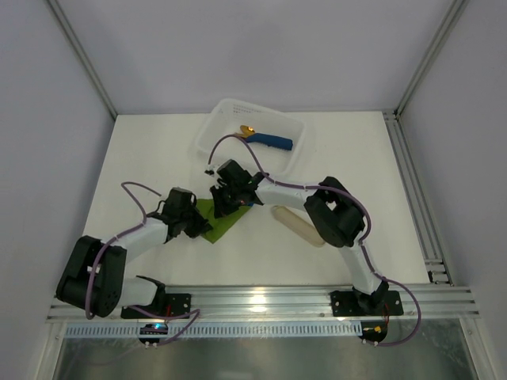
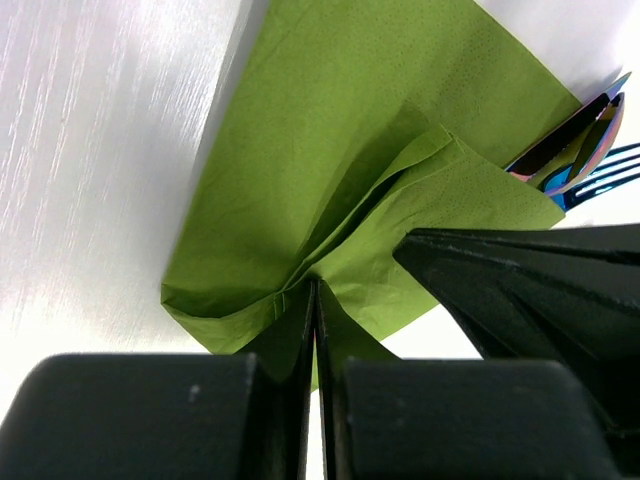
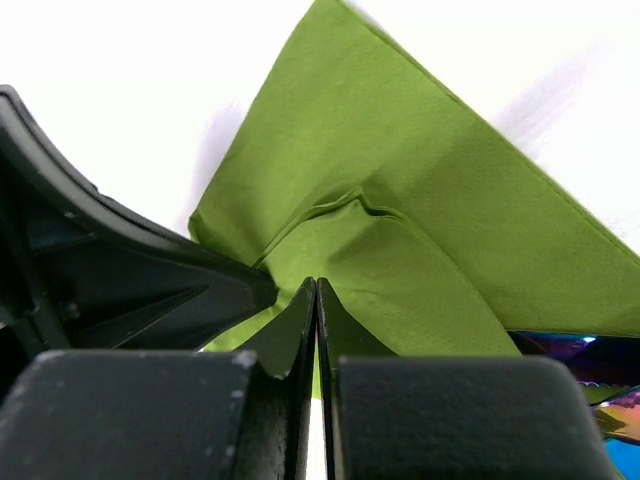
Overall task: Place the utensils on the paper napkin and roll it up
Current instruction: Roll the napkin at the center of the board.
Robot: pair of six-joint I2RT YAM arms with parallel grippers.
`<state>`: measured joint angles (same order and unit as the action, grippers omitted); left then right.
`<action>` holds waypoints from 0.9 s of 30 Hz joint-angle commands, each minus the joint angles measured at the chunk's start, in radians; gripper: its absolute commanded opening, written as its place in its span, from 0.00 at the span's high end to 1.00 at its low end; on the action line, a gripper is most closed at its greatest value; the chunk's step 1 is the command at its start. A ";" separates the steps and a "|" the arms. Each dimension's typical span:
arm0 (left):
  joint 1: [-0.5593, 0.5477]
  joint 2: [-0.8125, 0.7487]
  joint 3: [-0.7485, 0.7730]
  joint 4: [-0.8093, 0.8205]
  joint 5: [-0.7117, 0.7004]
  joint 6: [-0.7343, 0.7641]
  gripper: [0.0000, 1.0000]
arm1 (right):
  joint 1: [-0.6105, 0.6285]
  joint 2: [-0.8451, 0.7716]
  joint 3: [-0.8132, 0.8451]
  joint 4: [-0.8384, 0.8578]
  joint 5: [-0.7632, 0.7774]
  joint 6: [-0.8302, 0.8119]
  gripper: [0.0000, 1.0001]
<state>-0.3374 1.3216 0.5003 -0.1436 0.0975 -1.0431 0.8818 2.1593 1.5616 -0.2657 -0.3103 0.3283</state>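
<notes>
Looking at the green napkin [image 1: 224,225] around the middle of the table [image 1: 150,150], between the two arms. Seeing the left gripper [image 2: 315,292] and right gripper [image 3: 316,287] both clamped shut on a raised fold of it. Probably thin, floppy and easy to tear, so best pinched lightly at an edge, never yanked. Can only spot the tips of the utensils [image 2: 585,150] poking out from under the paper. Can't tell how many, or whether lying straight.

Utensils [image 2: 572,142] mostly hidden beneath napkin [image 2: 330,150] fold; only ends show.
</notes>
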 commanded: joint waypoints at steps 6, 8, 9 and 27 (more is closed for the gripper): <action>-0.028 -0.042 -0.002 -0.123 -0.051 0.040 1.00 | 0.005 0.036 0.037 0.019 -0.010 0.018 0.96; -0.031 -0.042 0.000 -0.123 -0.050 0.040 1.00 | 0.005 0.048 0.044 0.007 -0.010 0.020 0.96; -0.032 -0.042 0.000 -0.122 -0.048 0.038 1.00 | 0.005 0.050 0.046 0.003 -0.007 0.020 0.96; -0.068 -0.159 -0.016 -0.181 -0.047 0.038 0.99 | 0.005 0.063 0.052 -0.007 0.017 0.011 0.96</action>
<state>-0.3950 1.1877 0.4938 -0.2924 0.0711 -1.0130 0.8818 2.2089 1.5845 -0.2699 -0.3206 0.3466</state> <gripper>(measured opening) 0.009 0.037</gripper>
